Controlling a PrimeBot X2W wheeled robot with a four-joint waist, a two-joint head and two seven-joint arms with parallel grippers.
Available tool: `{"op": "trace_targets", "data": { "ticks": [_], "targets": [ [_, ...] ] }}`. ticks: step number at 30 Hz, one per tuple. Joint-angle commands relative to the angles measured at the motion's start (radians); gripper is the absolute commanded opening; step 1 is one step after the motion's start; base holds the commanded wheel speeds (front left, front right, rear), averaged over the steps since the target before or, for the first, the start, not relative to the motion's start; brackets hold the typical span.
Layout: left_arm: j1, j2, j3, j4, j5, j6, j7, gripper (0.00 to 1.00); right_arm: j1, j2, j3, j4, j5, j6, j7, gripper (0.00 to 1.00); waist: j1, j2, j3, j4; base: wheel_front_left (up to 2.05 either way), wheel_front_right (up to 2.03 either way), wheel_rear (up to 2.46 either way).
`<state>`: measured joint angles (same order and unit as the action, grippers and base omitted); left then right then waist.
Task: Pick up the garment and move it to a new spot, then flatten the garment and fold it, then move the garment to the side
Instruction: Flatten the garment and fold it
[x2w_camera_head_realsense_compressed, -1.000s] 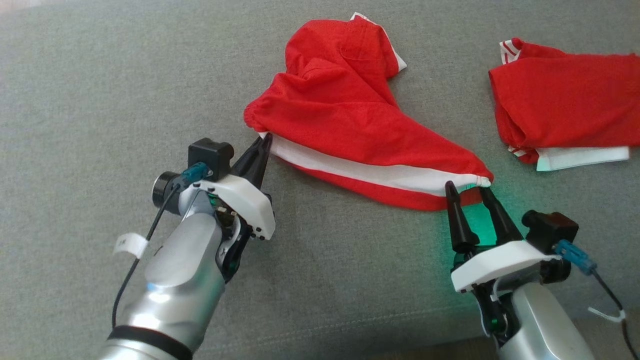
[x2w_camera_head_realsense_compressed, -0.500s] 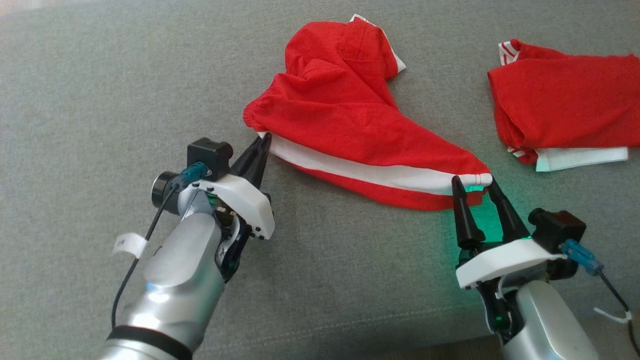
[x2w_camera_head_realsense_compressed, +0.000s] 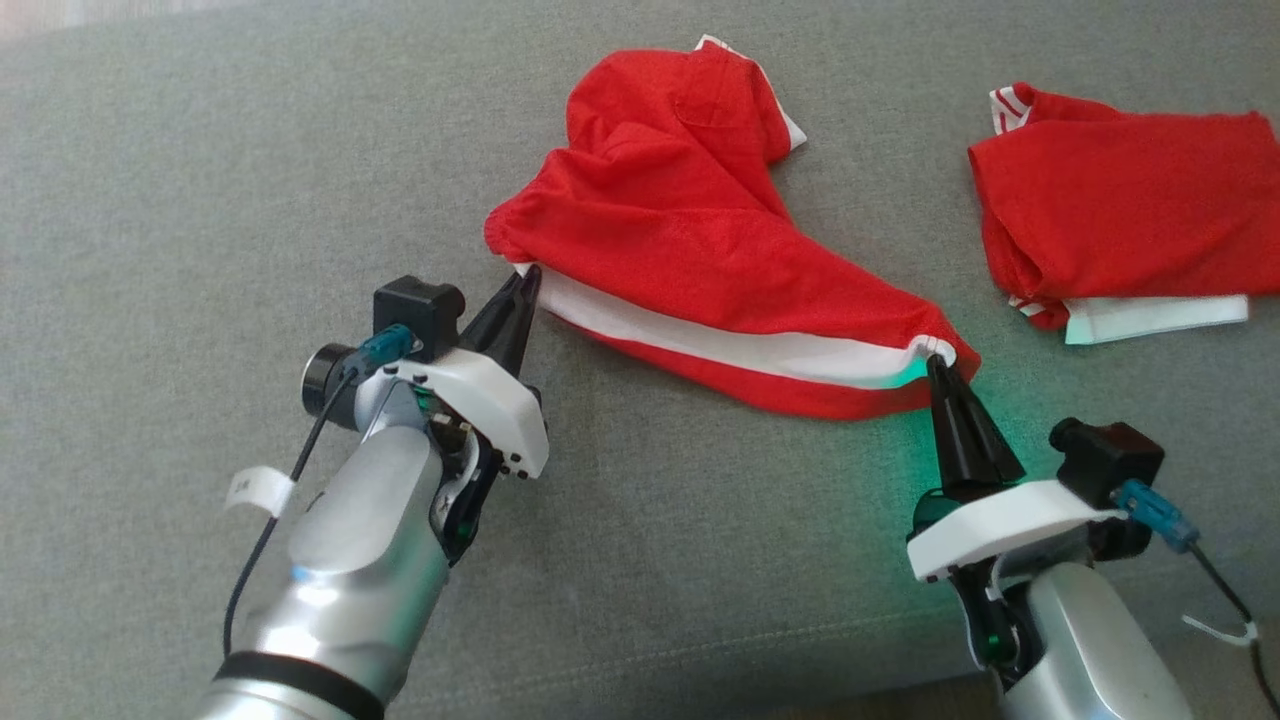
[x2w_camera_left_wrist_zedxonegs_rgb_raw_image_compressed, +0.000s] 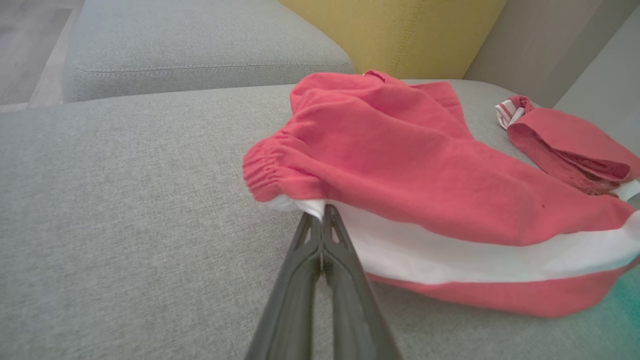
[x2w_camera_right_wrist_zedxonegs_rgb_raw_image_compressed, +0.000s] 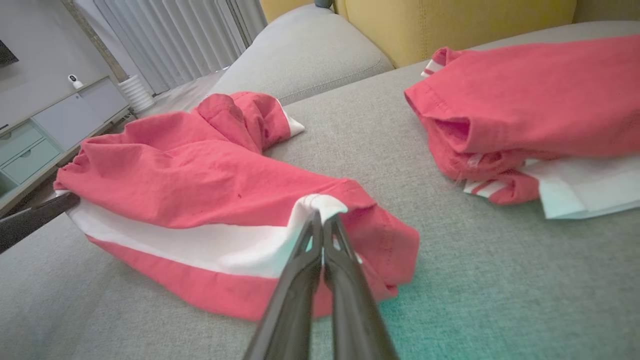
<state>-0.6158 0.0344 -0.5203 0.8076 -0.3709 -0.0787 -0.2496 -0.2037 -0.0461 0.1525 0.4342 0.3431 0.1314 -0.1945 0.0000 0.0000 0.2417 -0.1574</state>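
Note:
A red garment (x2w_camera_head_realsense_compressed: 690, 240) with a white band lies crumpled on the grey sofa cushion (x2w_camera_head_realsense_compressed: 200, 200). My left gripper (x2w_camera_head_realsense_compressed: 527, 280) is shut on the white band at the garment's near left corner, as the left wrist view confirms at the pinch (x2w_camera_left_wrist_zedxonegs_rgb_raw_image_compressed: 322, 212). My right gripper (x2w_camera_head_realsense_compressed: 938, 365) is shut on the white band at the near right corner; in the right wrist view its fingertips (x2w_camera_right_wrist_zedxonegs_rgb_raw_image_compressed: 320, 220) clamp the bunched white edge of the garment (x2w_camera_right_wrist_zedxonegs_rgb_raw_image_compressed: 200, 170). The band stretches between the two grippers. The left gripper's fingers (x2w_camera_right_wrist_zedxonegs_rgb_raw_image_compressed: 35, 215) also enter the right wrist view.
A second red garment (x2w_camera_head_realsense_compressed: 1120, 210), folded with a white edge, lies at the right of the cushion (x2w_camera_right_wrist_zedxonegs_rgb_raw_image_compressed: 525, 115). A yellow backrest (x2w_camera_left_wrist_zedxonegs_rgb_raw_image_compressed: 400, 35) rises behind the cushion. The cushion's front seam (x2w_camera_head_realsense_compressed: 700, 650) runs near the arms.
My right gripper has moved forward onto the garment's near right corner and gone from open to shut on the white band. The left gripper stays shut on the left corner.

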Motion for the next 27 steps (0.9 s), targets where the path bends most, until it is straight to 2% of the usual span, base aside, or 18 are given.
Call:
{"op": "trace_targets", "data": {
  "ticks": [1,8,14,21,26,27],
  "targets": [
    [-0.013,0.016,0.032,-0.029,0.007,0.006,-0.012,0.00,-0.012,-0.004,0.021,-0.037,-0.008,-0.001,-0.009,0.00,0.0000,0.0000,-0.004,-0.001,0.00,0.00,0.00],
    [0.004,0.016,0.046,-0.044,0.008,0.007,-0.012,0.00,-0.002,-0.004,0.009,-0.117,-0.051,-0.001,-0.020,0.00,0.0000,0.0000,-0.031,-0.001,0.00,0.00,0.00],
    [0.013,0.036,0.060,-0.108,0.027,0.005,-0.012,0.00,-0.043,-0.005,-0.042,-0.255,-0.105,-0.001,-0.021,0.00,0.0000,0.0000,-0.080,0.005,0.00,0.00,0.00],
    [-0.036,0.082,0.075,-0.275,0.045,0.004,-0.006,0.00,-0.181,-0.062,-0.091,-0.415,-0.153,-0.001,0.071,0.00,0.0000,0.0000,-0.156,0.025,0.00,0.00,0.00],
    [-0.074,0.114,0.101,-0.432,0.030,0.015,0.048,0.00,-0.285,-0.106,-0.106,-0.459,-0.163,-0.001,0.130,0.00,0.0000,0.0000,-0.212,0.046,0.00,0.00,0.00],
    [-0.074,0.122,0.118,-0.498,0.015,0.027,0.075,0.00,-0.305,-0.116,-0.118,-0.467,-0.175,-0.001,0.149,0.00,0.0000,0.0000,-0.233,0.056,0.00,0.00,0.00]
  ]
}}
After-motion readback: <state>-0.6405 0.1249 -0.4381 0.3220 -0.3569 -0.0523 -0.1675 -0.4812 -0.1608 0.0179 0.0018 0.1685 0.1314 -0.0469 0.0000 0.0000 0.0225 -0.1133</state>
